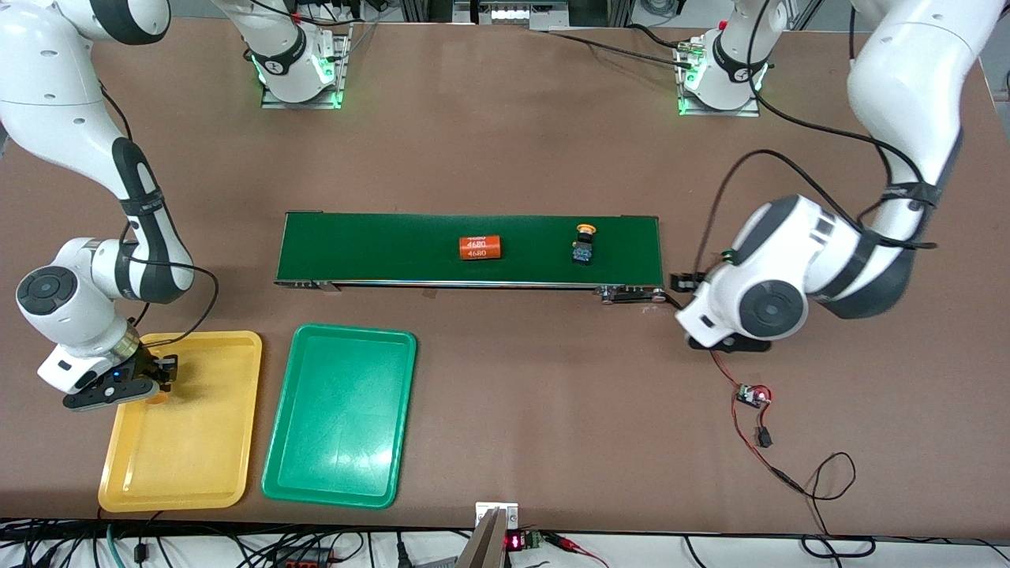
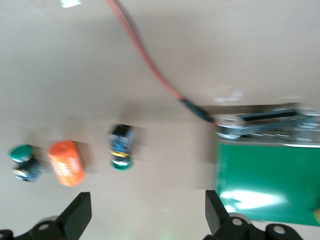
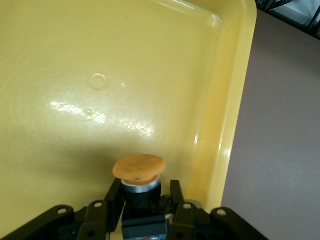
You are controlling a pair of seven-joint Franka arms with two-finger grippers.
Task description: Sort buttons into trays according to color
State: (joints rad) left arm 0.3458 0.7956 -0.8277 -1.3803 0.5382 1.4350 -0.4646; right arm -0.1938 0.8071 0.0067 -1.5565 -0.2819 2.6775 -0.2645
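Note:
My right gripper (image 3: pixel 142 200) hangs low over the yellow tray (image 3: pixel 100 75) near one corner, astride a yellow-orange button (image 3: pixel 140 169). Its fingers (image 3: pixel 114 200) stand slightly apart, with a narrow gap at one side of the button's dark body. In the front view that gripper (image 1: pixel 166 369) is over the yellow tray (image 1: pixel 189 442); the green tray (image 1: pixel 339 426) lies beside it. A second yellow-orange button (image 1: pixel 585 241) lies on the conveyor belt (image 1: pixel 379 248). My left gripper (image 2: pixel 147 215) is wide open and empty over bare table, near two green buttons (image 2: pixel 121 147) (image 2: pixel 25 162).
An orange cylinder (image 1: pixel 481 248) lies mid-belt, another orange cylinder (image 2: pixel 66 162) on the table between the green buttons. A small circuit board (image 1: pixel 753 396) with red wires trails from the belt's end at the left arm's end of the table. The left arm's wrist (image 1: pixel 750 300) covers the green buttons in the front view.

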